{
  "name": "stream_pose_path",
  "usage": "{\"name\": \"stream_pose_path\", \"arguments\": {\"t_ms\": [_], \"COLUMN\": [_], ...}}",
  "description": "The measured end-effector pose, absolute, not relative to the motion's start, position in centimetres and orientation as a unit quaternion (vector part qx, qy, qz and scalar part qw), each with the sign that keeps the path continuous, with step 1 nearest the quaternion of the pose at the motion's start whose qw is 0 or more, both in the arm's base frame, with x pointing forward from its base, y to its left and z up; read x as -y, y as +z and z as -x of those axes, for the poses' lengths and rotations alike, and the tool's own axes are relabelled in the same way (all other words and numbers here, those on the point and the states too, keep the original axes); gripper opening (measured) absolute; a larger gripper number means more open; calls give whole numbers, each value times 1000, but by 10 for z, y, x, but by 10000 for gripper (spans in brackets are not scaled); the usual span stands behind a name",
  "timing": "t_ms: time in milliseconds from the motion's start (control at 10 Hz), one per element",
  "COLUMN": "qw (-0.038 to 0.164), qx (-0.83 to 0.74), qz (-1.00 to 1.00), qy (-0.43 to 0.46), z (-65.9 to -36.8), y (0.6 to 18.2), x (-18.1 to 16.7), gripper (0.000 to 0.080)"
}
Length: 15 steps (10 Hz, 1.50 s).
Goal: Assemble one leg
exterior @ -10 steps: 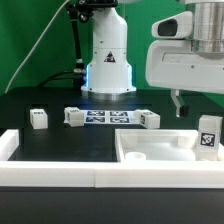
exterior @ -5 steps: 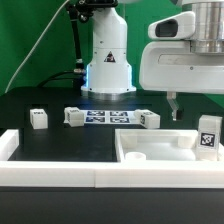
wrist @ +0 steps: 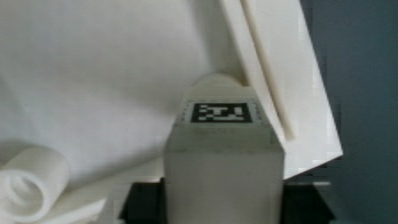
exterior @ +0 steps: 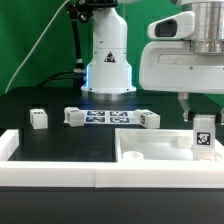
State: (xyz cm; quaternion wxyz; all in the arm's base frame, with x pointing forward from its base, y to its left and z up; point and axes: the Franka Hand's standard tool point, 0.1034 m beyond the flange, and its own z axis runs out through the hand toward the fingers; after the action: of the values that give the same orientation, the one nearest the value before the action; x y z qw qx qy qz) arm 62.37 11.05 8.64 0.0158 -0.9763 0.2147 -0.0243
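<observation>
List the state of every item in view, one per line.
Tool: shut on the held leg.
Held leg: upright, gripped over the tabletop.
Tabletop: flat on the table, no leg attached.
Three loose legs: resting on the table, untouched.
Marker board: flat on the table.

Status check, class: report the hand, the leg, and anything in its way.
Hand shut on the leg. Leg upright over the tabletop corner. Nothing blocking visible.

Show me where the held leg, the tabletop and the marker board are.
the leg point(exterior: 203, 135), exterior view, tagged face.
the tabletop point(exterior: 150, 157), exterior view, bare floor.
the marker board point(exterior: 108, 117), exterior view, middle tags.
</observation>
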Motion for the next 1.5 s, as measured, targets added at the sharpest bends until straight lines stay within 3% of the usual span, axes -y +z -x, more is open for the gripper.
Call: {"name": "stream_pose_path", "arguments": {"t_ms": [600,900,1500], "qw": [25,43,48], "qx": [-443,-604,-803], "qz": [896,796,595], "qy": [-17,-5,10], "z": [-623,-623,-623], "y": [86,85,85], "x": [-108,-109,-112], "gripper": [291,292,292]}}
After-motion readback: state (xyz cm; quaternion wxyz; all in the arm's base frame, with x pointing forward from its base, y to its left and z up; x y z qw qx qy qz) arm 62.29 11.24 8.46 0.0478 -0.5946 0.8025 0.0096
